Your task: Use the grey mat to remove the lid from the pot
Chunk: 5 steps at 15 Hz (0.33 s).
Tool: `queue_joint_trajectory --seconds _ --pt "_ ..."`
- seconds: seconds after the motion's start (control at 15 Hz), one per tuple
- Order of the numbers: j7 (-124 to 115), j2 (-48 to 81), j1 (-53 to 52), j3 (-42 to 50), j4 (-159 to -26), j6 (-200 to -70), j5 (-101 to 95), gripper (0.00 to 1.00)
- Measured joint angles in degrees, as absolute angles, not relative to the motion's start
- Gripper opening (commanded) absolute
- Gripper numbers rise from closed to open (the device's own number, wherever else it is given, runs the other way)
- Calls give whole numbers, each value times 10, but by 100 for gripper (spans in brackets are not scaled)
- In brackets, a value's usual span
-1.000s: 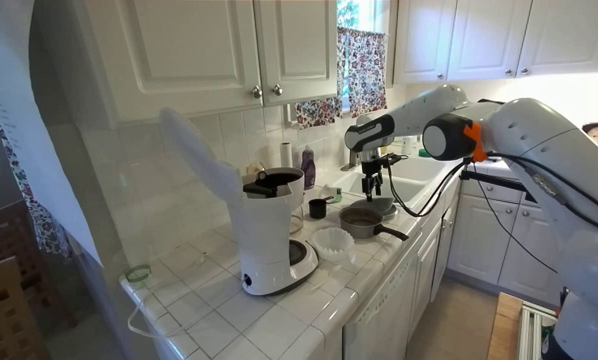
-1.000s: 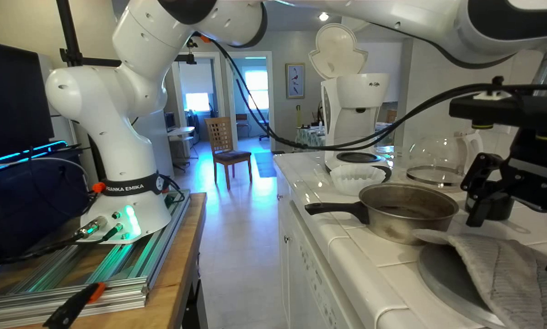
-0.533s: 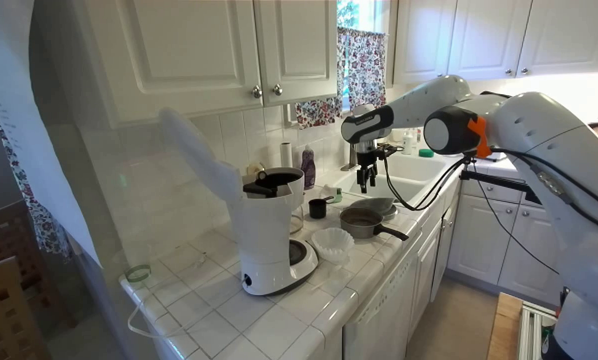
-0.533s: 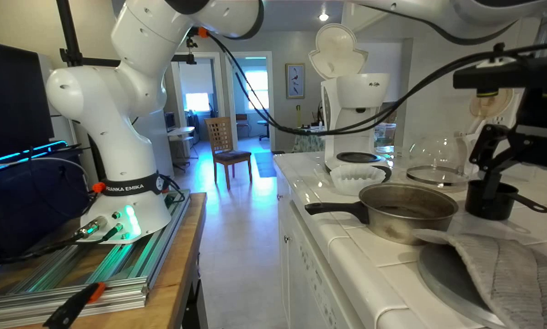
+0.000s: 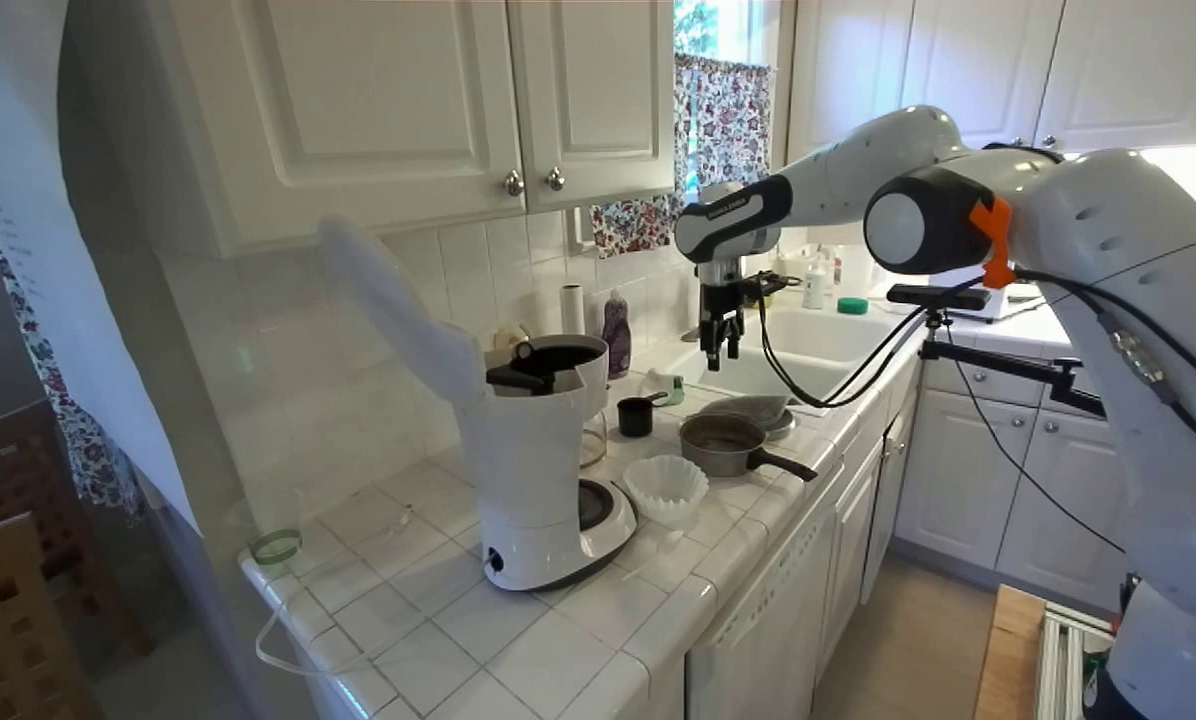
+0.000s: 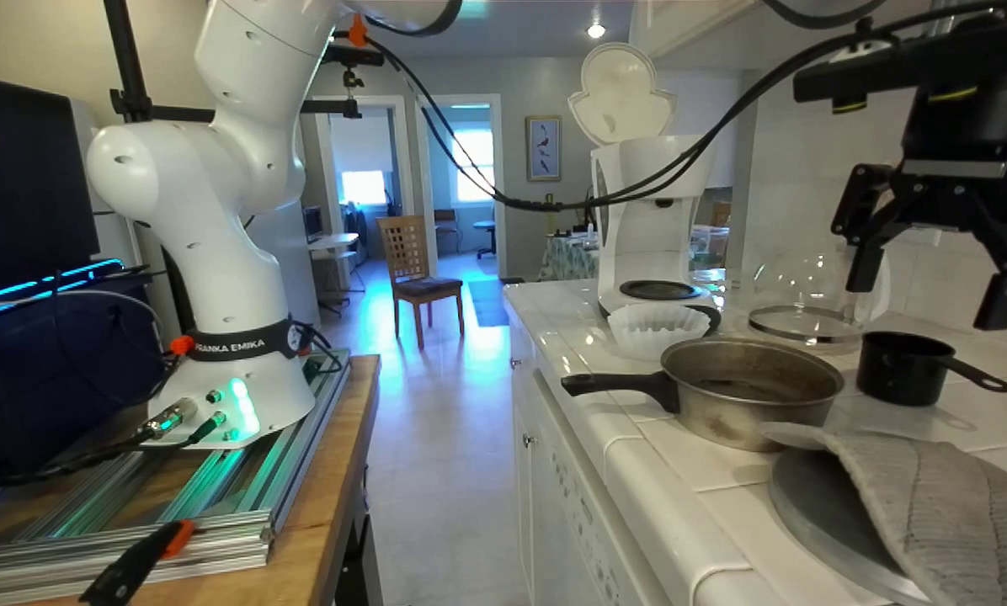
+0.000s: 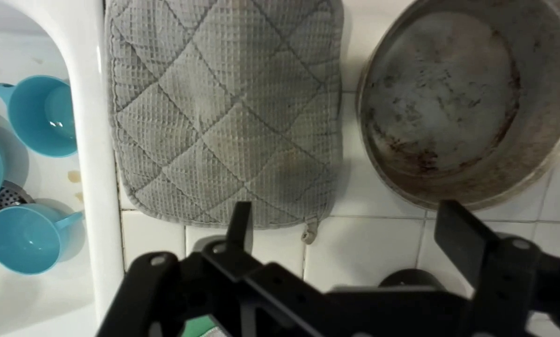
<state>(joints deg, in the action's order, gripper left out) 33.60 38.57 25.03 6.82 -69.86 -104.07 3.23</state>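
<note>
The pot (image 6: 739, 418) stands upright, its top open, on the tiled bench (image 5: 518, 615). The lid (image 6: 822, 505) lies on the bench just beside the pot, on the side toward the sink (image 7: 90, 140), and the grey mat (image 7: 228, 112) drapes over much of it, leaving part of its rim showing. In the wrist view a strip of tile shows between the mat and the pot; whether the lid touches the pot cannot be told. The end effector (image 6: 929, 290) hangs higher than the pot and apart from it, its fingers (image 6: 865, 271) spread wide with nothing between them. On the pot's opposite side from the mat, a white pleated coffee filter (image 6: 657, 330) sits near it, and the white coffee maker (image 5: 528, 480), its flap raised, stands farther off that way. A small black cup (image 6: 895, 379) stands near the pot, toward the tiled wall (image 5: 338, 350), with a glass carafe (image 6: 794, 290) farther from the pot on that side. Past the mat from the pot, the sink holds blue cups (image 7: 32, 238).
</note>
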Motion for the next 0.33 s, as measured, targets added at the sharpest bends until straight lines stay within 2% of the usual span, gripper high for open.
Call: queue_joint_trajectory --seconds 0.33 --pt "330 355 242 67 -744 -1049 33 100"
